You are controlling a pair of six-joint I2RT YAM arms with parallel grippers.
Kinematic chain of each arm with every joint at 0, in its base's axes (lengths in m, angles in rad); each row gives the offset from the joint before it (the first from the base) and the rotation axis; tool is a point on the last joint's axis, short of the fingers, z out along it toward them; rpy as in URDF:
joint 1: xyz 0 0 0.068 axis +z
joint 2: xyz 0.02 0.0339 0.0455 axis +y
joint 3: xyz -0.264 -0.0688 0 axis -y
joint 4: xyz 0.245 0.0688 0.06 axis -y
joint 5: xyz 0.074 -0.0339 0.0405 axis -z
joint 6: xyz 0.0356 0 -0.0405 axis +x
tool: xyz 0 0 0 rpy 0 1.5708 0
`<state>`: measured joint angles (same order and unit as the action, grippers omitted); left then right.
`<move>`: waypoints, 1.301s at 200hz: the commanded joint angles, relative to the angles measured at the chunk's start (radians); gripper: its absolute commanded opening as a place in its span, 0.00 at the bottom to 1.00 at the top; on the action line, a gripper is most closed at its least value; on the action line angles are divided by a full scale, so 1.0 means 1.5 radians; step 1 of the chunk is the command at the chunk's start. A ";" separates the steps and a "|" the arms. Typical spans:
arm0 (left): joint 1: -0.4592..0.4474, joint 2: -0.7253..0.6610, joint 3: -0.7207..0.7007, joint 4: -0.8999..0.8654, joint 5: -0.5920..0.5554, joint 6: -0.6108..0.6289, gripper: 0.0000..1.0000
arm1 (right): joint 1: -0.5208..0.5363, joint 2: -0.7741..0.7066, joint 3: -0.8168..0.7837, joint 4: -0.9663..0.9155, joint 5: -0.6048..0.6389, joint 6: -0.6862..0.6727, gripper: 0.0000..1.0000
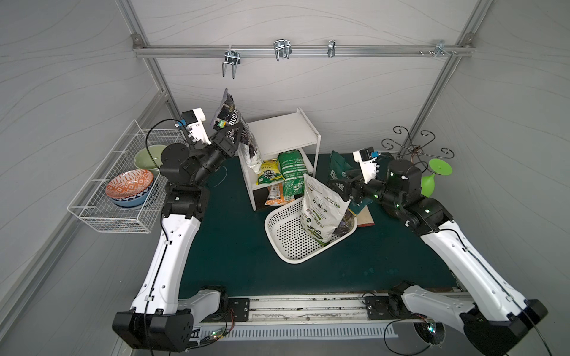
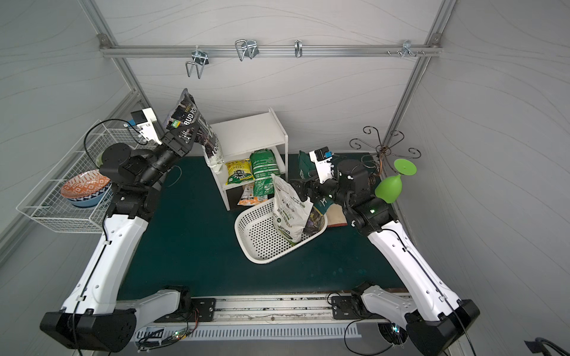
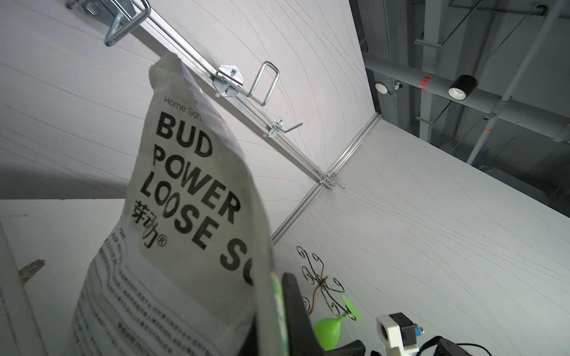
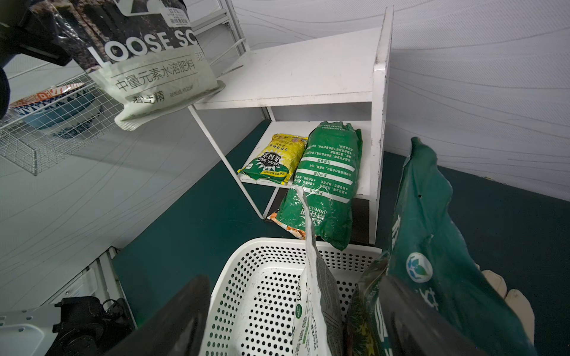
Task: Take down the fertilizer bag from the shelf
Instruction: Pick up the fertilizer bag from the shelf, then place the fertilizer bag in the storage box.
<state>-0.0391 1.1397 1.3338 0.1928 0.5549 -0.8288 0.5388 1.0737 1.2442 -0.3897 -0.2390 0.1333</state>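
Observation:
The fertilizer bag (image 1: pixel 234 129) (image 2: pixel 194 123) (image 3: pixel 185 215) (image 4: pixel 148 61) is black and white and printed "BUD POWER LOOSE SOIL". It hangs tilted in the air at the left end of the shelf (image 1: pixel 283 132) (image 2: pixel 246 135) (image 4: pixel 308 74). My left gripper (image 1: pixel 229 137) (image 2: pixel 185 137) (image 3: pixel 276 308) is shut on the bag's side edge. The bag's lower end droops past the shelf's top left corner. My right gripper (image 1: pixel 337 183) (image 2: pixel 303 185) (image 4: pixel 293 286) stands open over the perforated basket, holding nothing.
A yellow bag (image 1: pixel 271 174) and a green bag (image 1: pixel 291 172) lie on the shelf's middle board, an orange bag (image 1: pixel 274 194) below. The white perforated basket (image 1: pixel 283 237) holds a white bag (image 1: pixel 320 212); a dark green bag (image 1: pixel 337 166) leans beside it. A wire basket (image 1: pixel 101 215) of bowls hangs left.

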 commanded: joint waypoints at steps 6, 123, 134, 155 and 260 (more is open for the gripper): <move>-0.001 -0.050 0.025 0.174 0.055 -0.031 0.00 | -0.002 -0.020 0.012 -0.004 0.000 0.002 0.89; -0.166 -0.163 -0.190 0.085 -0.023 0.057 0.00 | -0.002 -0.023 0.012 0.001 -0.009 0.020 0.88; -0.181 -0.173 -0.228 0.122 -0.042 0.043 0.00 | -0.002 -0.024 0.010 0.000 -0.010 0.023 0.89; -0.220 -0.177 -0.263 0.115 -0.066 0.049 0.00 | -0.002 -0.022 0.007 0.002 -0.011 0.027 0.89; -0.398 -0.131 -0.436 0.111 -0.275 0.079 0.00 | -0.002 -0.025 -0.019 0.013 -0.008 0.036 0.89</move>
<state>-0.5854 0.9360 0.6582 0.1131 0.2646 -0.7399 0.5388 1.0515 1.2270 -0.3908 -0.2451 0.1696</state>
